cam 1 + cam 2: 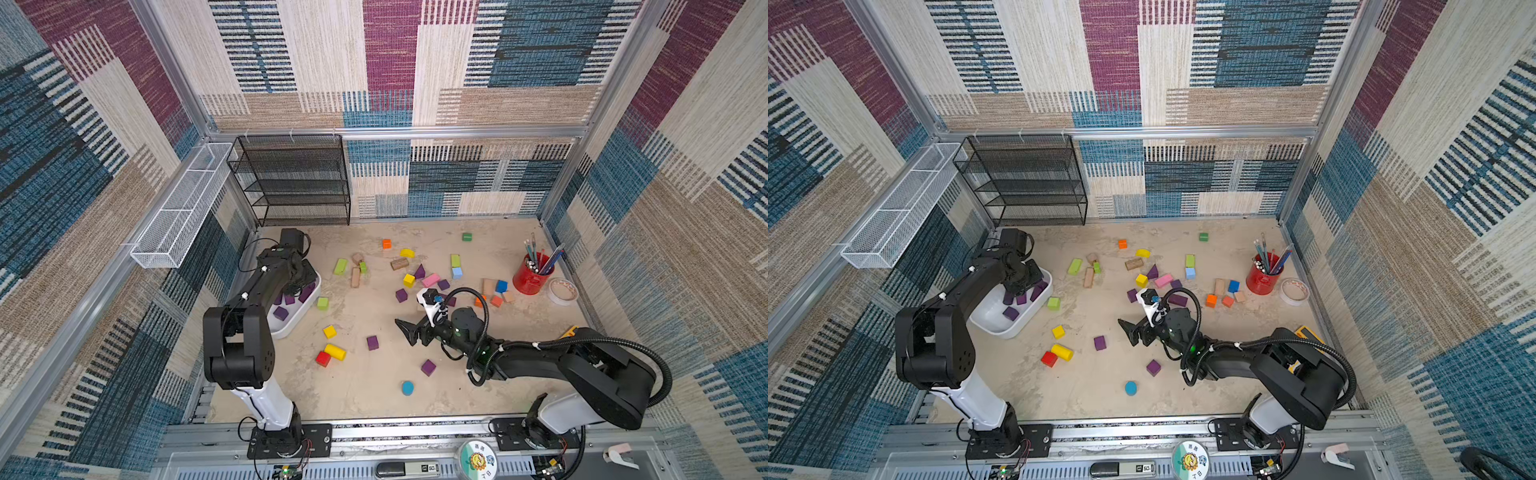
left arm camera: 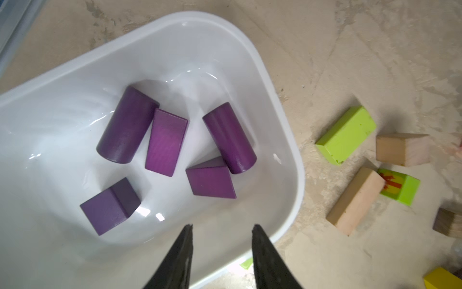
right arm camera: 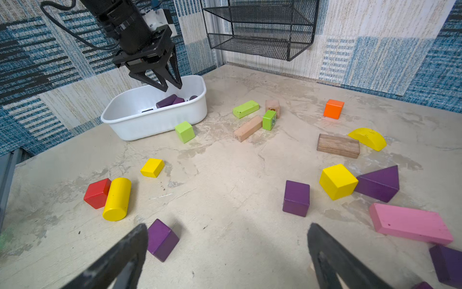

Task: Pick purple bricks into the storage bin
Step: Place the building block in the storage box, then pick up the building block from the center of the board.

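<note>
- In a top view the left arm covers part of the storage bin, which sits at 9 o'clock on the table.
- Near the centre, one purple brick sits partly behind the right arm. In the right wrist view the frame edge cuts off another.
- We count five purple bricks in the bin: two cylinders, a bar, a wedge and a cube.
- The left gripper hangs over the bin, jaws parted and empty.
- The right gripper is spread wide above the table, holding nothing. A purple cube lies beside one finger.
- At 2 o'clock a red cup holds pencils.
</note>
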Tool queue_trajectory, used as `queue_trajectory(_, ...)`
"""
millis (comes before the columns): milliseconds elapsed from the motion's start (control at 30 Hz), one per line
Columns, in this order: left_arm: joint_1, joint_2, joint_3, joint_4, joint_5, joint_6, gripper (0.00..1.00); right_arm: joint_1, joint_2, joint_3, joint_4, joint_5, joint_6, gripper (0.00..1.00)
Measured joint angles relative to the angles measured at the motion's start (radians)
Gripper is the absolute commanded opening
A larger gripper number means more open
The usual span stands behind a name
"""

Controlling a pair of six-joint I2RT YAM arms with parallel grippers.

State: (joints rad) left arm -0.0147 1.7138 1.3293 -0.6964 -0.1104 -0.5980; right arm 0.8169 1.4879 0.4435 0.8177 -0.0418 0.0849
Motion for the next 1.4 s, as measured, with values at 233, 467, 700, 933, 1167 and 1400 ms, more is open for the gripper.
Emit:
queue_trajectory(233,-0.039,-0.049,-0.002,-0.001,-0.032,0.014,0.42,0.000,0.013,0.009,0.000,0.002,0.000,1.00)
queue_trajectory(467,-0.112,-0.064,-0.002,-0.004,-0.066,0.045,0.42,0.000,0.022,0.017,-0.007,0.026,0.002,1.00)
queue_trajectory(700,-0.192,-0.071,-0.001,-0.025,-0.084,0.063,0.42,0.000,0.023,0.019,-0.015,0.045,0.009,0.99)
queue_trajectory(933,-0.262,-0.071,0.003,-0.044,-0.089,0.077,0.42,0.000,0.015,0.019,-0.016,0.062,0.016,1.00)
queue_trajectory(1167,-0.307,-0.082,-0.013,-0.068,-0.042,0.063,0.42,0.000,-0.002,0.020,-0.029,0.098,0.027,0.99)
queue_trajectory(1400,-0.325,-0.127,-0.056,-0.093,0.011,-0.007,0.42,0.000,-0.010,0.034,-0.079,0.156,0.053,1.00)
